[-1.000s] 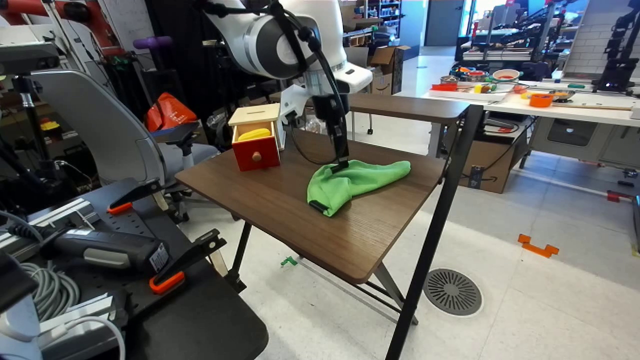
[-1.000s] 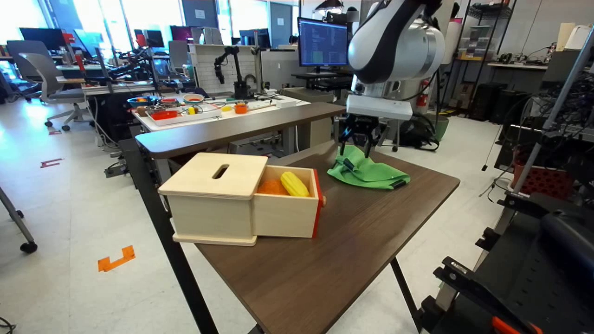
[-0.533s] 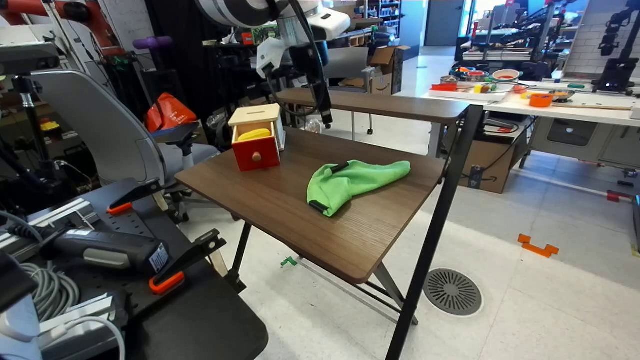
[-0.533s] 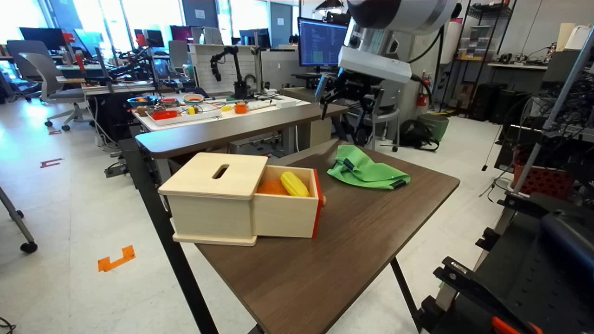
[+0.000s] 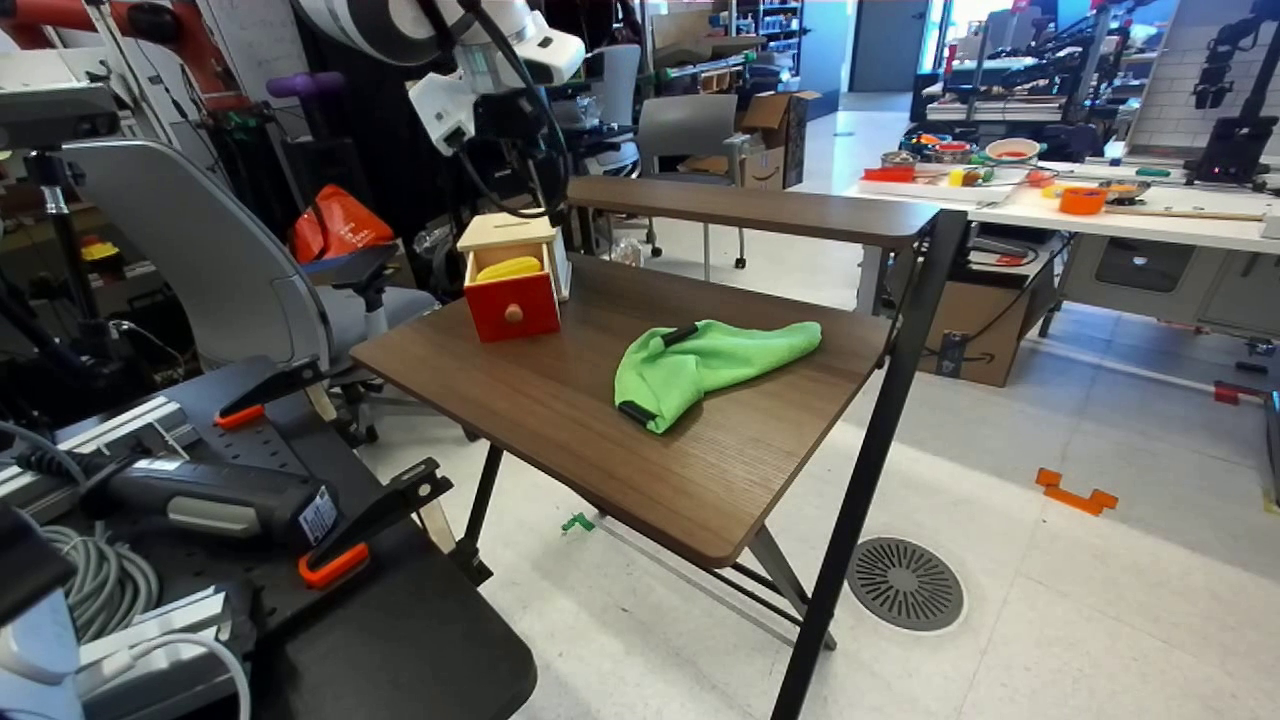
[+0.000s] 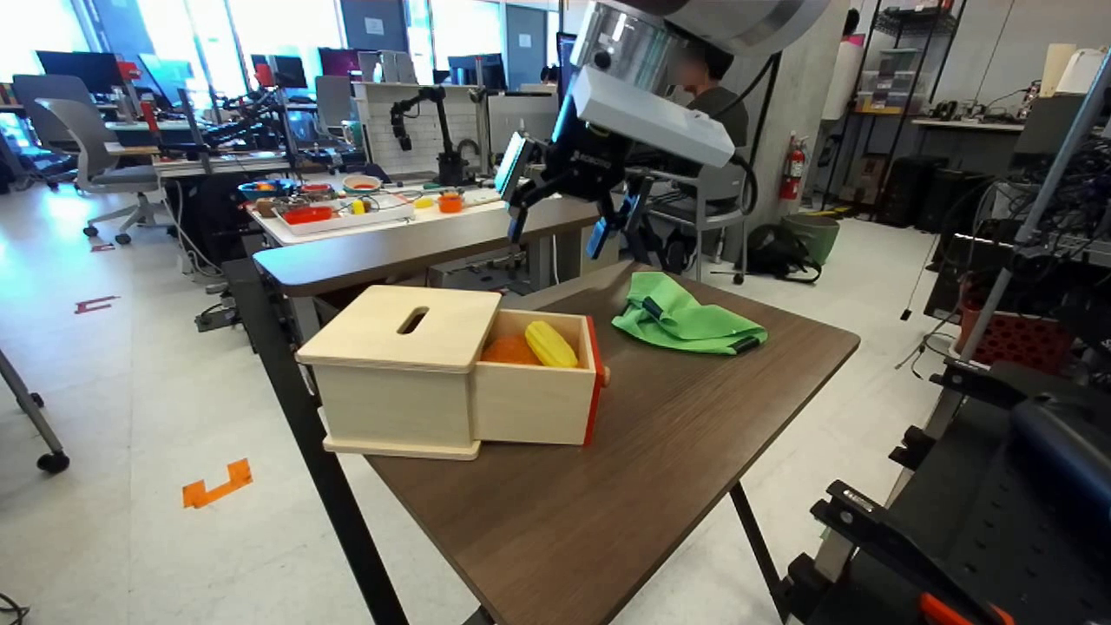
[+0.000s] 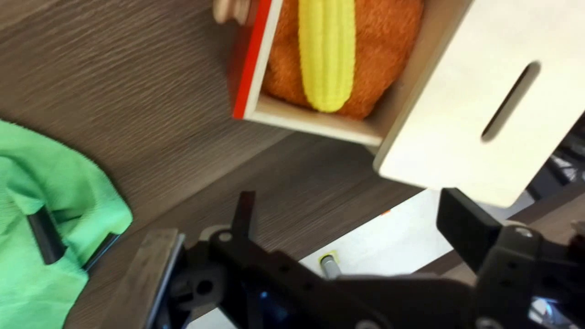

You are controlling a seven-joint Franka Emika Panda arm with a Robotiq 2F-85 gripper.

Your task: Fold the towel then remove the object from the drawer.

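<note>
1. In an exterior view, I saw the green towel (image 5: 690, 372) lying rumpled on the brown table (image 5: 570, 400), two black strips (image 5: 679, 335) showing on it. Near the table's edge, a wooden box (image 5: 507, 230) stood with its red-fronted drawer (image 5: 488, 318) open, the yellow corn (image 5: 508, 268) inside. The end of my arm (image 5: 548, 55) was too dark there to judge.
2. In an exterior view, my gripper (image 6: 558, 229) hung tilted in the air, its two fingers (image 6: 517, 222) spread apart. The corn rested against an orange cloth (image 6: 510, 351) in the drawer, which stuck out from under the box's lid (image 6: 378, 325). The towel lay apart from the box.
3. In the wrist view, I had the fingers at the bottom, wide apart. The drawer sat at the top, the corn lying on the cloth, its upper end cut off by the frame. The towel lay creased at the left edge.
</note>
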